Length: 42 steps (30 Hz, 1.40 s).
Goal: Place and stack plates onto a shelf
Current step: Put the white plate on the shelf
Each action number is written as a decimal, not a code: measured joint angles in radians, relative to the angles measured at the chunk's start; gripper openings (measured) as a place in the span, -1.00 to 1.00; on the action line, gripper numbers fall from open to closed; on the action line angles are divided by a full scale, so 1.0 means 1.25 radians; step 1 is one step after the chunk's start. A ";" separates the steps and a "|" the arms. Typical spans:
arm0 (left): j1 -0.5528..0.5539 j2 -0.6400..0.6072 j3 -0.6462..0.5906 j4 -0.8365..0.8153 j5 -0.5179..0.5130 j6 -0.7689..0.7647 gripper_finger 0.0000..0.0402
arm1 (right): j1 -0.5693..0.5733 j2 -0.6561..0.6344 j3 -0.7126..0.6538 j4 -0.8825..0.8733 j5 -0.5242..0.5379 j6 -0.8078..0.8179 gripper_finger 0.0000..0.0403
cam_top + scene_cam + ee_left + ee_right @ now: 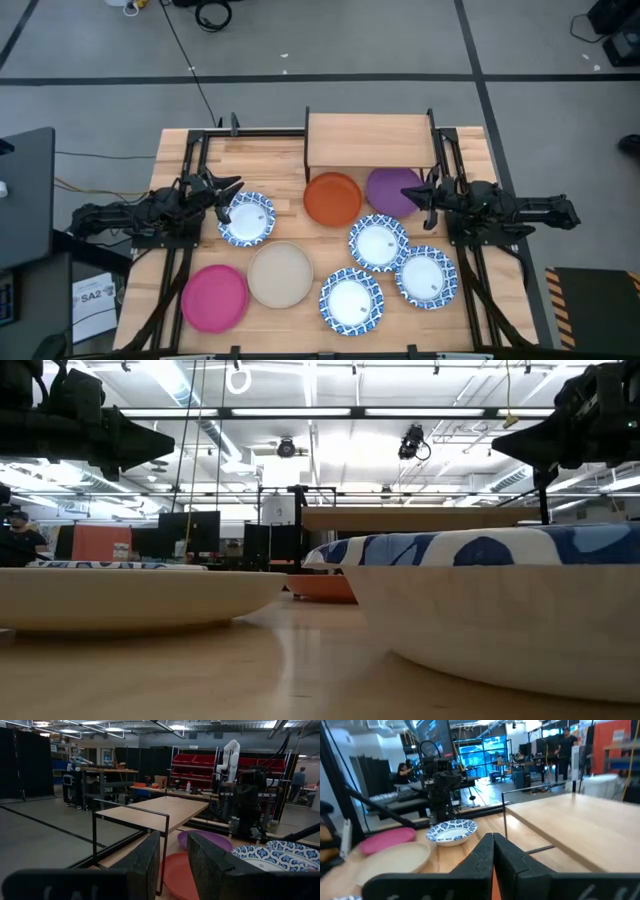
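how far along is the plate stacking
Nothing is done: the shelf is bare. Neither the left gripper nor the shut right gripper holds a plate. All eight remain on the table, including the orange plate and purple plate by the shelf.

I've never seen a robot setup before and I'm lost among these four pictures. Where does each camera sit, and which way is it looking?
High: overhead, straight down on both arms, the plates and the shelf.
Low: at tabletop height, looking level past a blue-rimmed plate; arms hang above.
Left wrist: on the left arm, looking past the open left gripper at the shelf.
Right wrist: on the right arm, looking past the shut right gripper.
Both wrist views share the shelf.
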 joint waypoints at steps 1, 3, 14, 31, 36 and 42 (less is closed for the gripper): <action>0.000 0.000 0.000 0.000 0.000 0.000 -0.49 | 0.000 0.000 0.000 0.000 -0.003 0.022 -0.86; 0.000 0.000 0.000 0.000 0.000 0.000 -0.49 | 0.000 0.000 0.000 0.000 -0.010 0.044 -0.77; 0.000 0.000 0.000 0.000 0.000 0.000 -0.49 | 0.000 0.000 0.000 0.000 0.022 0.073 -0.07; 0.000 0.000 0.000 0.000 0.000 0.000 -0.49 | 0.025 0.049 0.087 0.083 0.056 0.101 0.26; 0.000 0.000 0.000 0.000 0.000 0.000 -0.49 | 0.054 0.155 0.206 0.005 0.056 0.095 0.24; 0.000 0.000 0.000 0.000 0.000 0.001 -0.49 | 0.077 0.319 0.398 -0.251 0.056 0.138 0.23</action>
